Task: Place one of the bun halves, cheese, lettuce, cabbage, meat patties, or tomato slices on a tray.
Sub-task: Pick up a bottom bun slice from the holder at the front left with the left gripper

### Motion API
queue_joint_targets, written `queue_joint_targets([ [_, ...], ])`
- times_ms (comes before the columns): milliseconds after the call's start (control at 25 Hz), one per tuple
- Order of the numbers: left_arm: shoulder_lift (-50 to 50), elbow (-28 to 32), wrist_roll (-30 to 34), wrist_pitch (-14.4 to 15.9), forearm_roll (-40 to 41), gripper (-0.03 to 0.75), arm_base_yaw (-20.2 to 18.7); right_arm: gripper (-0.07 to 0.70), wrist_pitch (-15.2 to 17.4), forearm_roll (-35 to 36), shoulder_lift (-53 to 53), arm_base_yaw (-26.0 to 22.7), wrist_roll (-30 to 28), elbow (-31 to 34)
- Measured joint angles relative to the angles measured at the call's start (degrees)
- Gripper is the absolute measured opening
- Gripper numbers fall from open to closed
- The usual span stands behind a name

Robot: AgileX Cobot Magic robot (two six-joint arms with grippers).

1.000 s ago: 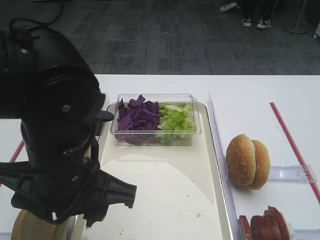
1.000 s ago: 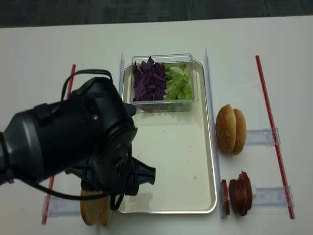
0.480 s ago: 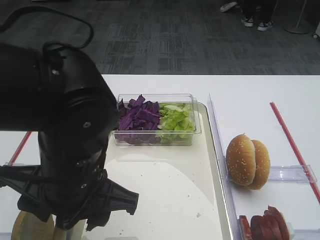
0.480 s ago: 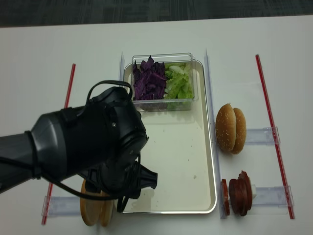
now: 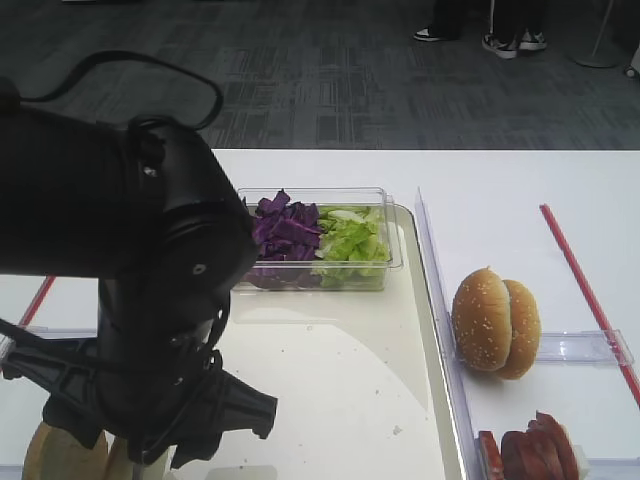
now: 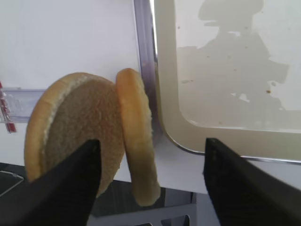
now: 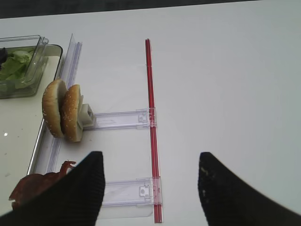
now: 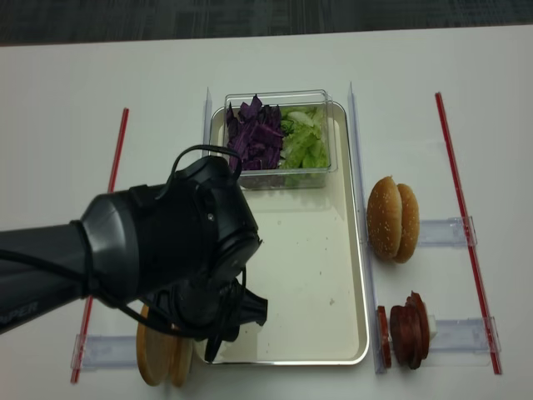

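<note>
Fingers of my left gripper are spread wide, one on each side of the right-hand one of the two bun halves, which stand on edge in a clear holder on the counter, just beside the tray, not yet pinched. On the tray sits a clear plastic tub of cabbage and lettuce. My right gripper also hangs with its fingers apart, above the counter near the sesame buns and the tomato slices.
</note>
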Motion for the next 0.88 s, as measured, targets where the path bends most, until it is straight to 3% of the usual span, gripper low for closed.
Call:
queue_joint_targets([
  [880,1.26,0.0,0.0,-0.1,3.21,0.415,0.0,0.463,0.0,0.0,0.0,0.0,0.0,0.0],
])
